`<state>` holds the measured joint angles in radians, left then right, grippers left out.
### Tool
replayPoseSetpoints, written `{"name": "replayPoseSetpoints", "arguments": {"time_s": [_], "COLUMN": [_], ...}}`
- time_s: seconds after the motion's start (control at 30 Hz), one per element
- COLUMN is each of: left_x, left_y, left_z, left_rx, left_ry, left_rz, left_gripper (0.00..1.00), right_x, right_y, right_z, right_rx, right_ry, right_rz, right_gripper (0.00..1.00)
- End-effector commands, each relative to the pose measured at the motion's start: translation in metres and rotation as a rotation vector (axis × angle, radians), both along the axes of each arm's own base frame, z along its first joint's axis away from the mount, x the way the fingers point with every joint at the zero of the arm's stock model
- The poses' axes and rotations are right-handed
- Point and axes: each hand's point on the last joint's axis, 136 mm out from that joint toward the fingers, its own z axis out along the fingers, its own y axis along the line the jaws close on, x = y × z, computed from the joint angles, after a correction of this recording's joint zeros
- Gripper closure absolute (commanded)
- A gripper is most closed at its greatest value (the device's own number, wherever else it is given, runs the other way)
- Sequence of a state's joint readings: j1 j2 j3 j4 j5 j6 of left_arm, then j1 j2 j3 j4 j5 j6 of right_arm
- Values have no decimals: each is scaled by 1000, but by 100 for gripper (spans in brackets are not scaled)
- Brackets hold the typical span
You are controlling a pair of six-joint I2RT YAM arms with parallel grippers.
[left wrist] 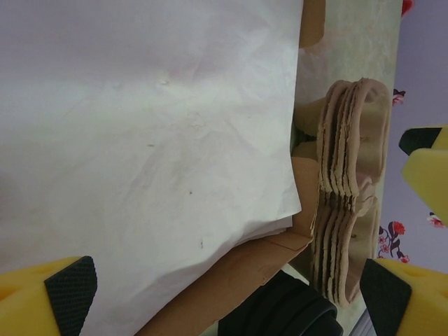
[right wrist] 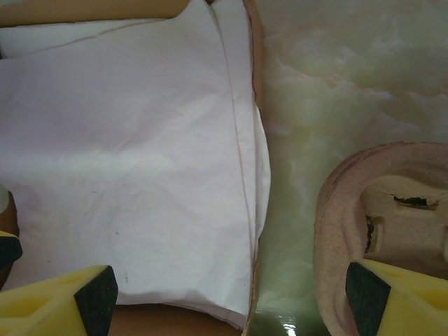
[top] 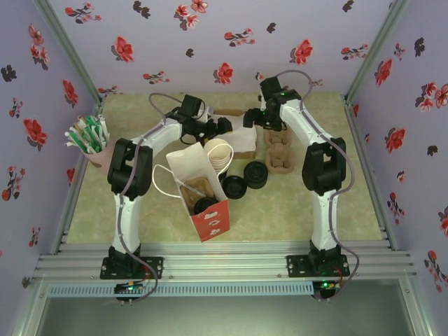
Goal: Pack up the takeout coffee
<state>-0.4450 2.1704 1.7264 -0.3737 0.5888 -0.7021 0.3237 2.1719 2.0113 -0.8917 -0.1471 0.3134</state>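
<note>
In the top view an open white paper bag with a red-printed side stands mid-table. Inside it sits a brown pulp carrier, and a dark round lidded thing in it looks like the takeout coffee. Both grippers hover at the back over a stack of white napkins in a brown box. My left gripper is open, nothing between its pads, with the napkins under it. My right gripper is open too, straddling the napkins' right edge.
A stack of pulp carriers lies right of the box. Loose black lids and nested cream cups sit between box and bag. A pink holder of stirrers stands far left.
</note>
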Motion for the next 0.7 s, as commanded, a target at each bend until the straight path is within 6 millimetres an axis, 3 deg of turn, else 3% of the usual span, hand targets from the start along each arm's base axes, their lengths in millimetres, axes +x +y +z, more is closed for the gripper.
{"name": "replayPoseSetpoints", "arguments": {"time_s": [0.0,0.4,0.53,0.67], "left_x": [1,3,4,4], "left_y": [-17,-37,-38,-31], "left_z": [6,14,33,65], "left_rx": [-34,-60,-66,-74], "left_ry": [-9,-27,-54,-113], "left_rz": [-31,-68,-75,-72], "left_gripper": [1,1,1,1], "right_x": [-4,-5,-5,-7], "right_y": [-12,-18,-18,-18], "right_z": [2,4,6,9], "right_rx": [-27,-9,6,22], "right_ry": [6,2,-3,-6], "right_rz": [-14,-24,-24,-23], "right_gripper": [14,15,15,15]}}
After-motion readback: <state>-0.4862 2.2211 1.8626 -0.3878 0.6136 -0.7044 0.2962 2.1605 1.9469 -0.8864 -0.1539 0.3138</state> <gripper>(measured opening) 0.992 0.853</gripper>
